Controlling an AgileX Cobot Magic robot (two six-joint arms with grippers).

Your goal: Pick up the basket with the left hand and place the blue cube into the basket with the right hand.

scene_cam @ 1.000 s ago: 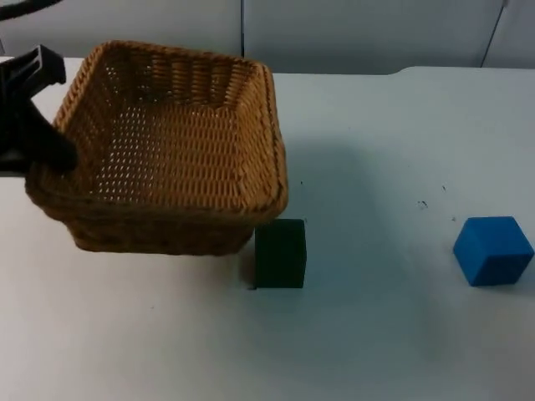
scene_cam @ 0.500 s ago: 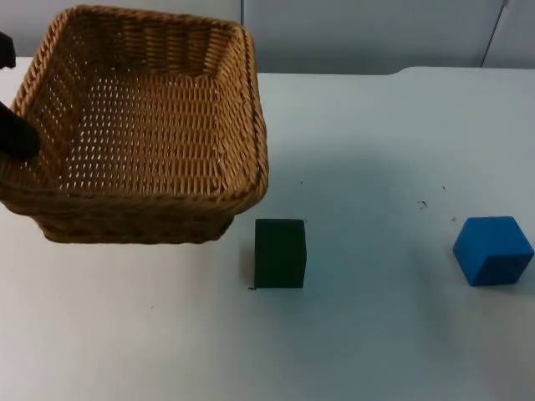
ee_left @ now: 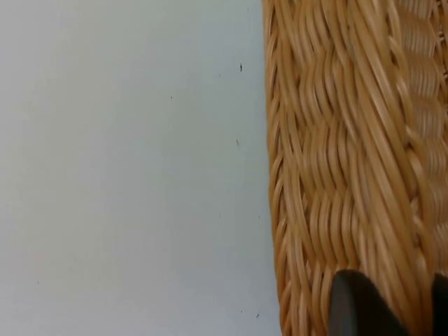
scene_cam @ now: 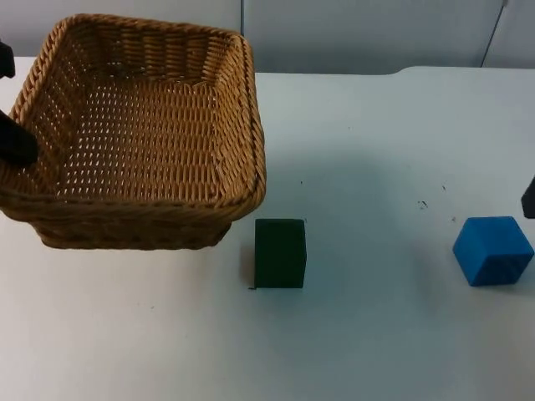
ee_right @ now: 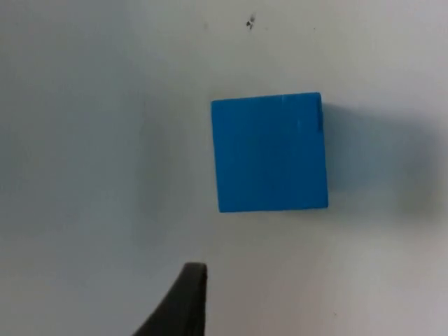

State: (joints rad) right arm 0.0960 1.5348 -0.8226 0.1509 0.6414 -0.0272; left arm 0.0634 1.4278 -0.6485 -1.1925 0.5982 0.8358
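Step in hand, as I judge it: right arm closing in on the small blue cube [scene_cam: 493, 251] while the left holds the square woven wicker basket [scene_cam: 138, 134] up; to do it well, bring the right gripper [scene_cam: 528, 199] straight down so the cube sits squarely between its fingers, faces parallel to the pads, then close only once centred; keep the basket steady and level so the drop lands inside; a dark green block [scene_cam: 280, 252] stands on the white table top [scene_cam: 376, 334] just beside the basket's near right corner, so carry the cube over it, not through it; blue cube is well apart from the basket, far to its right, resting on the table, untouched; right gripper is a dark bit just above the cube, at the side far from the basket; in the right wrist view the cube [ee_right: 269, 152] lies ahead of one black fingertip [ee_right: 183, 301], not between anything; how far the jaws are parted I cannot tell; left gripper [scene_cam: 15, 144] sits at the basket's left rim, clamped on the wicker wall [ee_left: 350, 168], black fingertip [ee_left: 357, 308] pressed against the weave; basket looks lifted and slightly tilted.
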